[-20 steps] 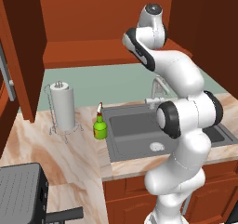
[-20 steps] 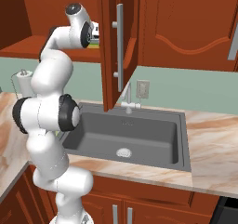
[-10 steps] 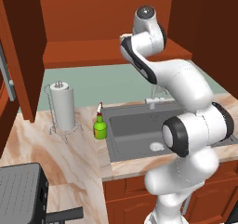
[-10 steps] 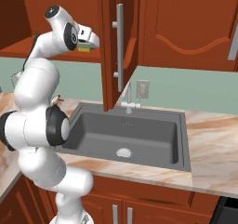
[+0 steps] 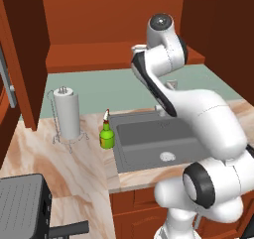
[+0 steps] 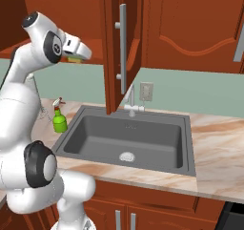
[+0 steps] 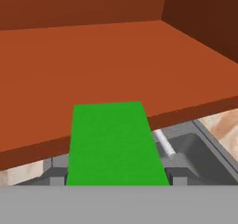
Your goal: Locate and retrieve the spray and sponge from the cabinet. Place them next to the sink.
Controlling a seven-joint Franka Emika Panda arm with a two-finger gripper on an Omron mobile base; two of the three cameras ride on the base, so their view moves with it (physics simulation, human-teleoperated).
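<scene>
The green sponge [image 7: 114,144] lies flat between my gripper [image 7: 116,175] fingers, which are shut on it; it juts out past the front edge of the cabinet shelf [image 7: 93,65], above the sink. From the right base, the gripper [image 6: 78,52] hangs at the cabinet's shelf level with the sponge [image 6: 75,58] showing green and yellow under it. The spray [image 5: 106,136] stands upright on the counter just left of the sink [image 5: 149,141]; it also appears as the spray [image 6: 59,121] beside the sink [image 6: 128,136].
A paper towel roll [image 5: 67,115] on a wire stand sits left of the spray. An open cabinet door [image 6: 121,47] hangs just right of the gripper. The faucet [image 6: 132,102] rises behind the basin. A dark appliance [image 5: 22,203] occupies the near left counter.
The arm's lower joints have swung round, and the hand with the sponge has come slightly down and out from the cabinet shelf. The spray has not moved.
</scene>
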